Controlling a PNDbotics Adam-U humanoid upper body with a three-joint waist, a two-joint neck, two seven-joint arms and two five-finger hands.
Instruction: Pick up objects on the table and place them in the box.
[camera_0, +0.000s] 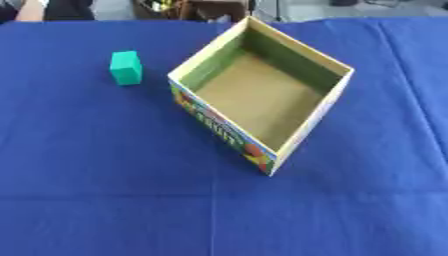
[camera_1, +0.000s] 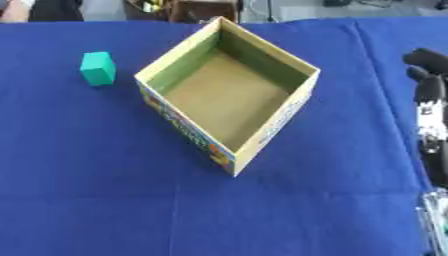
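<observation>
A small green block (camera_0: 126, 67) stands on the blue cloth, left of the box and a short gap away from it. The open cardboard box (camera_0: 229, 131) sits turned like a diamond near the table's middle, with colourful print on its near outer wall. Its brown floor shows bare, with nothing inside. My right hand (camera_1: 429, 90) shows only in the right eye view, at the right edge. It is black, open, fingers pointing toward the far side, well to the right of the box and holding nothing. My left hand appears in no view.
The blue cloth (camera_0: 105, 190) covers the whole table, with wide flat room in front of the box and on both sides. Beyond the far edge lie dark objects and a brown box (camera_0: 214, 9).
</observation>
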